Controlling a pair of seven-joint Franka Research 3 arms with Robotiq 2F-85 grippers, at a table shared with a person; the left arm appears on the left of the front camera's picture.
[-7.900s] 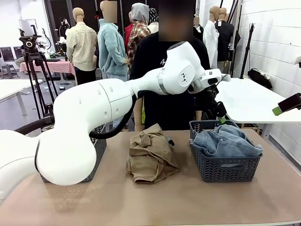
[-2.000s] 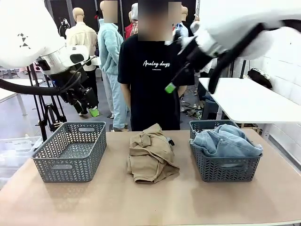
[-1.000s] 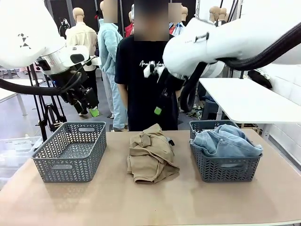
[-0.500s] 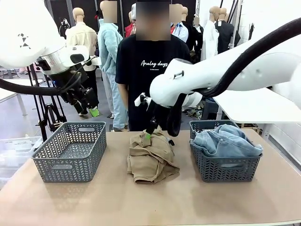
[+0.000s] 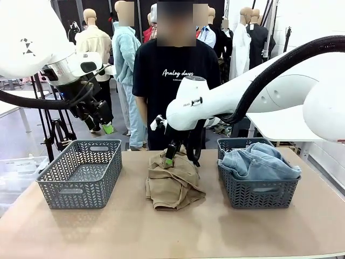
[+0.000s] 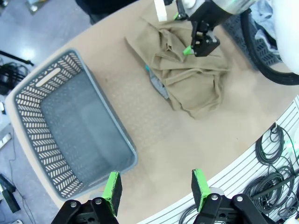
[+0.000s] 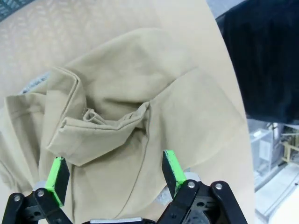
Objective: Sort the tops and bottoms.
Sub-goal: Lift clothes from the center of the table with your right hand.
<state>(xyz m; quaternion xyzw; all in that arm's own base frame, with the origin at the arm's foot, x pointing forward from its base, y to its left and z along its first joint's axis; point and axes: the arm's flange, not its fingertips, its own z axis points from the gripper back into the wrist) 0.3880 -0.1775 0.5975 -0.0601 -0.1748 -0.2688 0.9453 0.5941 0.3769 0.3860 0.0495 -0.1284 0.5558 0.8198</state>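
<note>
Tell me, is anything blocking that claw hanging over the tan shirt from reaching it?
Nothing visible does. The right gripper hangs with open jaws right above the tan top, with bare cloth below its pads.

The tan khaki top (image 5: 173, 183) at the table's centre is soft matt cloth, creased and rumpled. The jeans (image 5: 259, 161) at three o'clock are thick faded denim with raised seams, lying in a dark grey matt plastic lattice basket (image 5: 257, 195). A second basket (image 5: 81, 186) of the same plastic sits at nine o'clock. The table (image 5: 161, 232) is smooth matt beige. The right arm (image 5: 259, 94) has a glossy white shell. The right hand (image 7: 114, 176) and left hand (image 6: 154, 186) are matt black with green pads.
</note>
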